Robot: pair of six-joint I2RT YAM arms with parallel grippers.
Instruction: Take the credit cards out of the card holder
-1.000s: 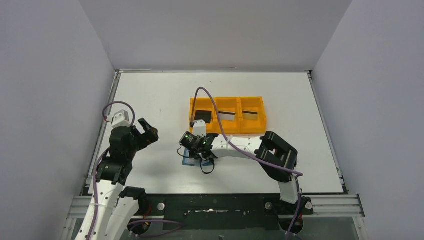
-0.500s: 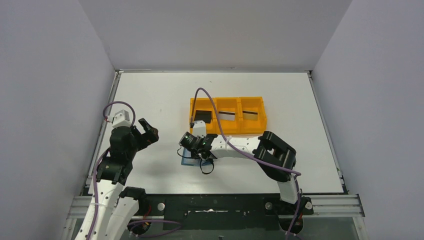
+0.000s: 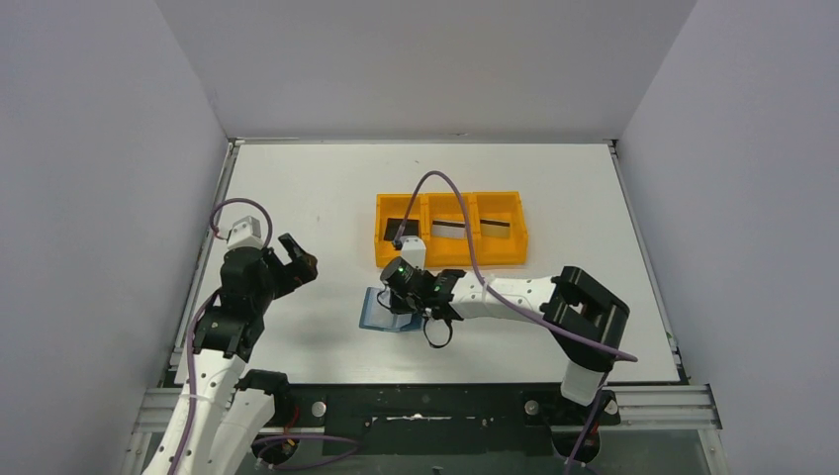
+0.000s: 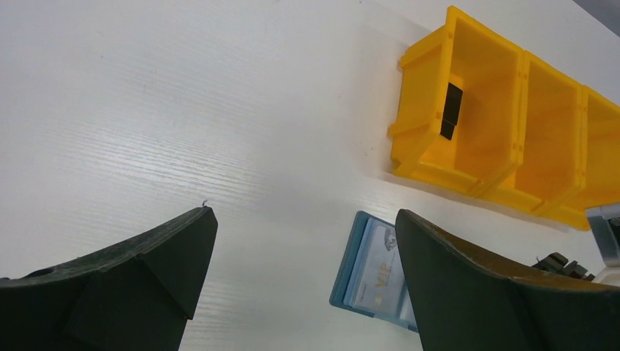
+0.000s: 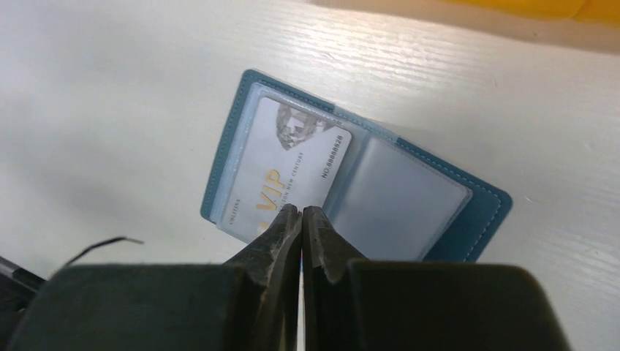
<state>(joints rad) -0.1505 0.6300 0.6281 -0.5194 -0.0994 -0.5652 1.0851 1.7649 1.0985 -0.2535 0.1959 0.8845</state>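
Teal stitched card holder [image 5: 398, 201], glossy credit card [image 5: 289, 172]

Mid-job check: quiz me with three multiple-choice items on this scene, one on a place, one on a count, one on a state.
1. Where does the wallet lie relative to the tray?
A. Inside it
B. On the table, on its near side
C. Behind it, by the far wall

2. How many tray compartments hold a card?
A. One
B. Two
C. Three

3. How do the right gripper's jaws stand?
A. Wide open
B. Shut
C. Out of view

Answers:
1 B: the top view shows it lying open between the tray and the arm bases.
2 C: each compartment shows a card, one black, one grey and one gold.
3 B: the right wrist view shows the fingertips together at the VIP card's near edge.
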